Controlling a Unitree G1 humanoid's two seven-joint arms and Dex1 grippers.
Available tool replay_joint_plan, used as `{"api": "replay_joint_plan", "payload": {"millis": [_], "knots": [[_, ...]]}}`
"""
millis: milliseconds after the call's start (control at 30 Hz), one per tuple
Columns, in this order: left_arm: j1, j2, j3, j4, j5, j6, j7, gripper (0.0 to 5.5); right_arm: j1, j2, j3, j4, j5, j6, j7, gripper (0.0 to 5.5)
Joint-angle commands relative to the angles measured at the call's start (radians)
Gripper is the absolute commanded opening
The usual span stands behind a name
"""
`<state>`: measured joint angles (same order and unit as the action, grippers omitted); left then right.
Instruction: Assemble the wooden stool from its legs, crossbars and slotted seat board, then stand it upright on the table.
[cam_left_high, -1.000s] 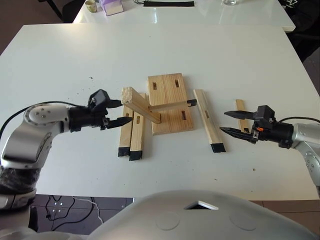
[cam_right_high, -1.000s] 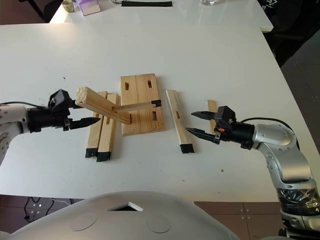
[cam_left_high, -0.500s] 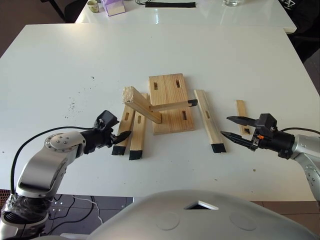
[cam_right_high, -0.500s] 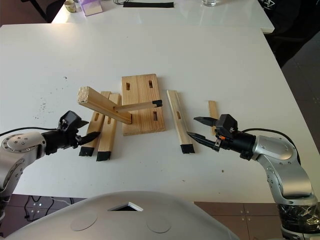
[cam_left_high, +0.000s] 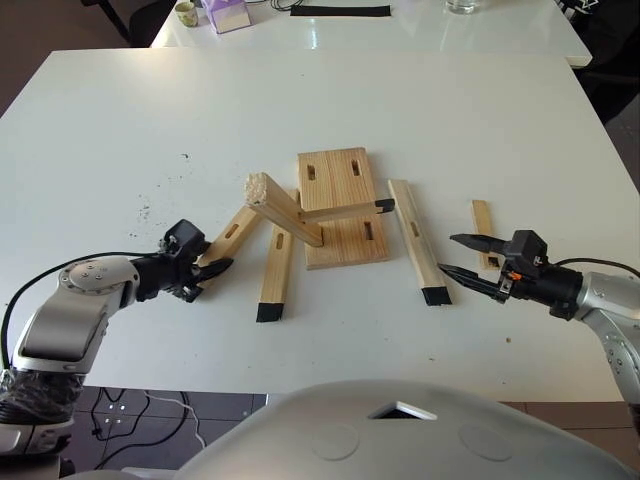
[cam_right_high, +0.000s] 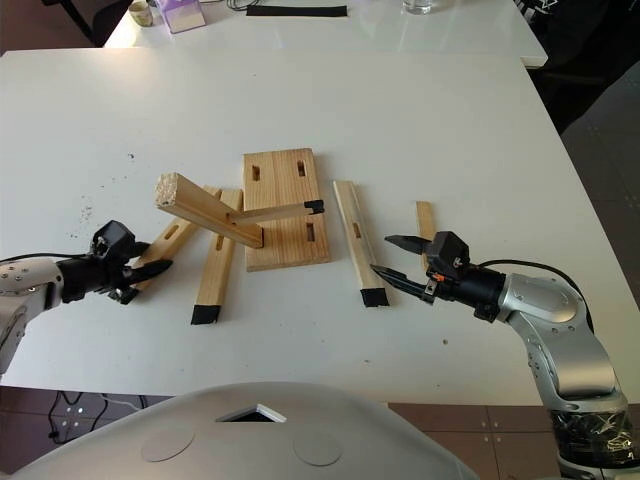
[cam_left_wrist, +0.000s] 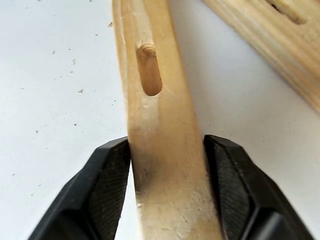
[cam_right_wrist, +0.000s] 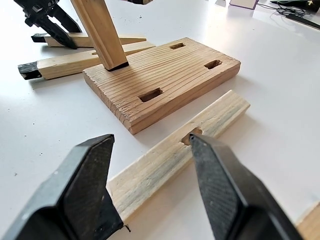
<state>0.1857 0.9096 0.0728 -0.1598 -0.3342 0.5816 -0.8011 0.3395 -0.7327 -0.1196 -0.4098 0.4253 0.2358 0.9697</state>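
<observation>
On the counter (cam_left_high: 120, 120), a fitted leg (cam_left_high: 285, 210) leans in the seat board (cam_left_high: 340, 175) as the left gripper (cam_left_high: 213, 268) clamps a second leg (cam_left_high: 232, 232) and the right gripper (cam_left_high: 447, 253) gapes, with most of the assembly apparently left.

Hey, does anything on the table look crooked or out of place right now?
Yes. The planted leg leans well over on the seat board instead of standing straight. The left gripper is shut on a second leg, which lies slanted away from the third leg beside it.
</observation>
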Motion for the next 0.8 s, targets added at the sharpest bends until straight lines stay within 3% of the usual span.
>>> {"api": "replay_joint_plan", "payload": {"millis": [33, 267, 400, 500, 667, 800], "knots": [[-0.073, 0.019, -0.011, 0.13, 0.044, -0.009, -0.023, 2.05, -0.038, -0.008, 0.009, 0.024, -0.018, -0.008, 0.001, 2.76], [-0.379, -0.035, 0.088, 0.296, 0.054, -0.147, 0.054, 2.04, -0.172, -0.003, -0.041, 0.105, 0.007, -0.004, -0.017, 2.76], [-0.468, -0.158, 0.251, 0.051, -0.306, -0.065, -0.006, 2.04, -0.363, 0.03, -0.143, 0.2, 0.079, 0.026, -0.114, 2.76], [-0.56, -0.187, 0.312, -0.139, -0.636, 0.061, 0.038, 2.04, -0.456, 0.044, -0.211, 0.13, 0.291, 0.17, -0.16, 2.76], [-0.7, -0.156, 0.262, -0.355, -1.146, 0.172, 0.177, 2.04, -0.594, 0.004, -0.201, -0.069, 0.769, 0.387, -0.223, 2.76], [-0.654, -0.152, 0.159, -0.478, -1.145, 0.199, 0.158, 2.04, -0.665, -0.026, -0.15, -0.13, 0.938, 0.465, -0.259, 2.76]]}}
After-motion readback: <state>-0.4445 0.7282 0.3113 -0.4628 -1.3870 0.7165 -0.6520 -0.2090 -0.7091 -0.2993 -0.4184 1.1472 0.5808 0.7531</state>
